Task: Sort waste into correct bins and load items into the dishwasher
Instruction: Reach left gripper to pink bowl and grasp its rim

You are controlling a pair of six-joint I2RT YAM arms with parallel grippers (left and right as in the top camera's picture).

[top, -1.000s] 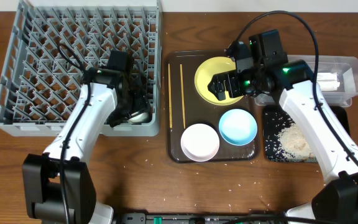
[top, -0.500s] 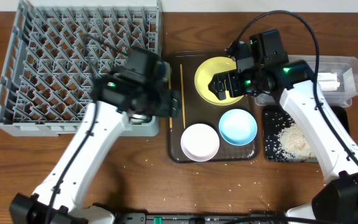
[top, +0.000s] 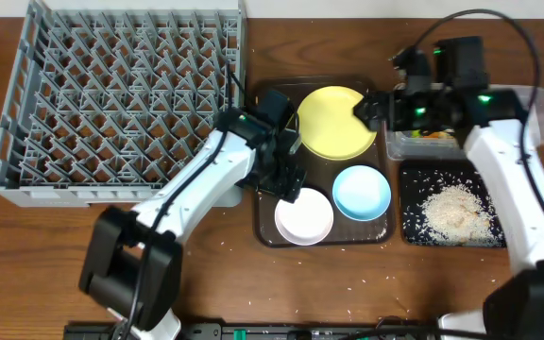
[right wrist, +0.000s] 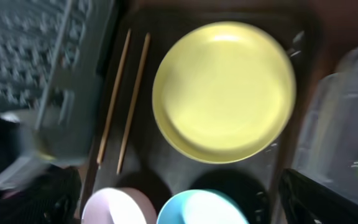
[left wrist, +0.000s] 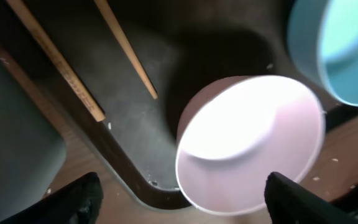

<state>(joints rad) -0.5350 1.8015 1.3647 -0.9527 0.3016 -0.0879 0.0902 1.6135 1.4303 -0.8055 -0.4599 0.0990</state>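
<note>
— Where are the dishes?
— The round yellow plate (top: 333,123) lies flat at the back of the brown tray (top: 348,232). The light blue bowl (top: 362,192) and the white bowl (top: 303,215) stand upright before it, side by side. The two chopsticks (right wrist: 133,102) lie almost parallel at the tray's left side.
— And the rice?
— The rice (top: 456,212) is heaped in the black tray (top: 410,227), just before the clear tub (top: 535,123). The grey rack (top: 64,194) stands at the left.

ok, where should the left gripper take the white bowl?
Probably the rim, from straight above, one finger inside, one outside: the white bowl sits upright and open. Take the arc facing the chopsticks, where the tray floor is bare; the blue bowl and tray lip crowd the rest.
</note>
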